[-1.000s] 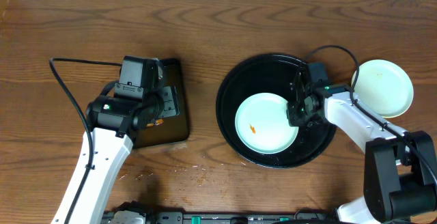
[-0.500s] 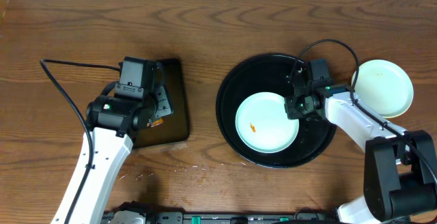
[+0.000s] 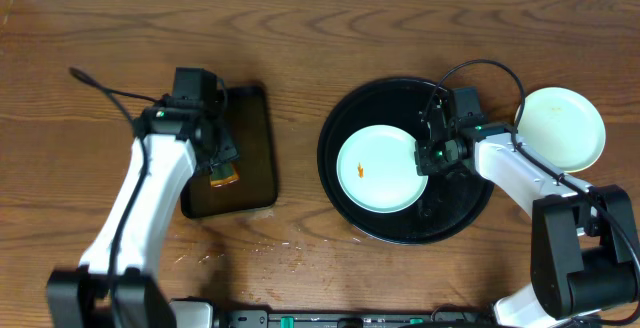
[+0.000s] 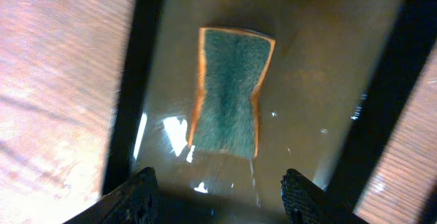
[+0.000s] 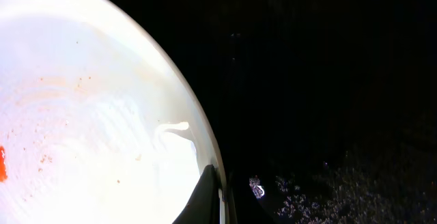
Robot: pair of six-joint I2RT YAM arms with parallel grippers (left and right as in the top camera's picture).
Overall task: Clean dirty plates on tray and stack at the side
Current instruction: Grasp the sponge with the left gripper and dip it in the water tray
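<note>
A pale mint-white plate [image 3: 378, 168] with an orange speck lies in the round black tray [image 3: 345, 108]. My right gripper [image 3: 432, 158] is shut on the plate's right rim. In the right wrist view one dark finger [image 5: 205, 197] lies on the plate's rim [image 5: 89, 128], over the tray floor [image 5: 328, 67]. Another pale plate [image 3: 560, 128] sits on the table to the right of the tray. My left gripper [image 3: 218, 153] is open over a green sponge with orange edges [image 3: 224, 177]. In the left wrist view the sponge [image 4: 230, 91] lies flat ahead of the gripper [image 4: 222, 198].
The sponge lies in a black rectangular tray [image 3: 250, 118] with wet glints [image 4: 314, 60], left of the round tray. Small crumbs [image 3: 285, 253] lie on the wooden table near the front. A cable [image 3: 490, 68] loops above the right arm.
The plate has slid a little left in the tray with my right gripper on its rim. My left arm has swung left and the sponge is still partly hidden.
</note>
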